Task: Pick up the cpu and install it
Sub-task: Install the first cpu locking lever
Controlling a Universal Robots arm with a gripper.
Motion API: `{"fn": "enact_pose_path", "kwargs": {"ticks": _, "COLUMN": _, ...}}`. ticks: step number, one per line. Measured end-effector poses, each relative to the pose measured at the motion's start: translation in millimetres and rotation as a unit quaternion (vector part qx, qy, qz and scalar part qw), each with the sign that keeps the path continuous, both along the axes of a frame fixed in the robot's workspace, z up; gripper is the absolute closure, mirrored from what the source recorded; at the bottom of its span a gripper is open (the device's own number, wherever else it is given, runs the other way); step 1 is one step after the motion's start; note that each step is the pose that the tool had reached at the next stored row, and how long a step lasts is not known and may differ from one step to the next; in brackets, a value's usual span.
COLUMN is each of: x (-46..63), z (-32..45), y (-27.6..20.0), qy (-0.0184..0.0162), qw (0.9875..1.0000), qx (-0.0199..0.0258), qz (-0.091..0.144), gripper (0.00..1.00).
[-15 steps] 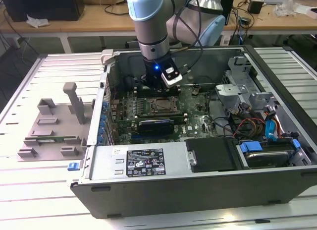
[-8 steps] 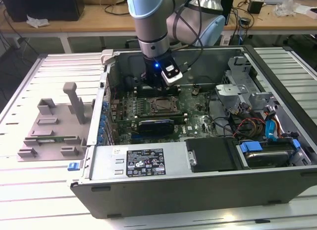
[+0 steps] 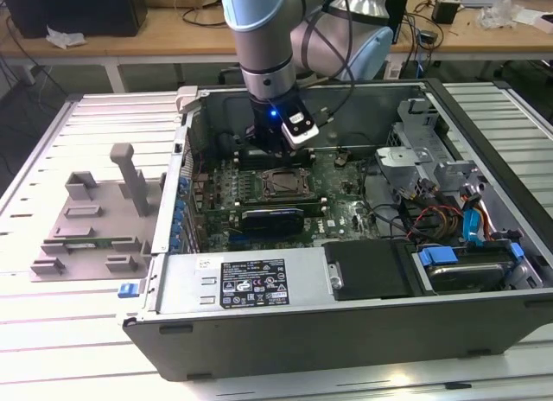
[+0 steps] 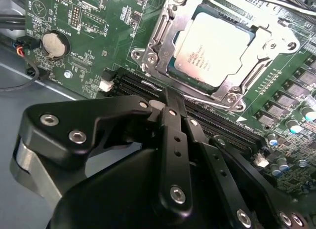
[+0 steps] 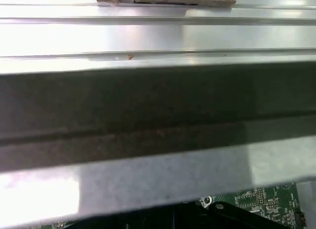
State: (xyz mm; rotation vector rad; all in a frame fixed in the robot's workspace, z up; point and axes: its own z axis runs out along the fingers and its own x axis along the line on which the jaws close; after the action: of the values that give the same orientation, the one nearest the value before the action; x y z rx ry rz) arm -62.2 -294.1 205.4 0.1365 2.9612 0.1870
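Beyond closed fingers (image 4: 165,103), apart: cpu (image 4: 216,49) seated in socket frame (image 4: 158,34).

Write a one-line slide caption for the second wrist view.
Cpu seated in the socket frame, black hand poised beside it.

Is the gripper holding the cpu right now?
No. In the second wrist view the cpu sits in its socket frame on the motherboard, apart from the gripper.
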Motion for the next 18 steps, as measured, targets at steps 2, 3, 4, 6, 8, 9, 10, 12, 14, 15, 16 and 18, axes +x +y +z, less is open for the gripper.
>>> {"fn": "enact_pose_path", "kwargs": {"ticks": 2, "x": 0.0, "z": -2.7, "y": 0.0, "qy": 0.0, "qw": 1.0, "qx": 0.0, "qz": 0.0, "gripper": 0.89}}
{"fn": "enact_pose_path", "kwargs": {"ticks": 3, "x": 0.0, "z": -3.5, "y": 0.0, "qy": 0.0, "qw": 1.0, "qx": 0.0, "qz": 0.0, "gripper": 0.89}}
{"fn": "enact_pose_path", "kwargs": {"ticks": 4, "x": 0.0, "z": -4.8, "y": -0.1, "qy": 0.0, "qw": 1.0, "qx": 0.0, "qz": 0.0, "gripper": 0.89}}
{"fn": "enact_pose_path", "kwargs": {"ticks": 6, "x": -0.2, "z": -6.0, "y": -0.3, "qy": 0.0002, "qw": 1.0, "qx": -0.0004, "qz": 0.0, "gripper": 0.89}}
{"fn": "enact_pose_path", "kwargs": {"ticks": 8, "x": 0.0, "z": -8.1, "y": -0.2, "qy": 0.0, "qw": 1.0, "qx": 0.0001, "qz": 0.0, "gripper": 0.89}}
{"fn": "enact_pose_path", "kwargs": {"ticks": 9, "x": -0.1, "z": -8.8, "y": -0.3, "qy": 0.0001, "qw": 1.0, "qx": -0.0003, "qz": 0.0, "gripper": 0.89}}
{"fn": "enact_pose_path", "kwargs": {"ticks": 10, "x": -0.1, "z": -9.0, "y": -0.3, "qy": 0.0, "qw": 1.0, "qx": -0.0003, "qz": 0.0, "gripper": 0.89}}
{"fn": "enact_pose_path", "kwargs": {"ticks": 12, "x": -0.1, "z": -9.2, "y": -0.3, "qy": -0.001, "qw": 1.0, "qx": 0.001, "qz": 0.0, "gripper": 0.89}}
{"fn": "enact_pose_path", "kwargs": {"ticks": 14, "x": -0.1, "z": -9.2, "y": -0.2, "qy": -0.0013, "qw": 1.0, "qx": 0.0027, "qz": 0.0, "gripper": 0.89}}
{"fn": "enact_pose_path", "kwargs": {"ticks": 15, "x": 0.0, "z": -9.3, "y": -0.2, "qy": -0.0013, "qw": 1.0, "qx": 0.0034, "qz": 0.0, "gripper": 0.89}}
{"fn": "enact_pose_path", "kwargs": {"ticks": 16, "x": 0.0, "z": -9.3, "y": -0.2, "qy": -0.0013, "qw": 1.0, "qx": 0.0037, "qz": 0.0, "gripper": 0.89}}
{"fn": "enact_pose_path", "kwargs": {"ticks": 18, "x": 0.0, "z": 5.0, "y": -0.2, "qy": -0.0013, "qw": 1.0, "qx": 0.0037, "qz": 0.0, "gripper": 0.89}}
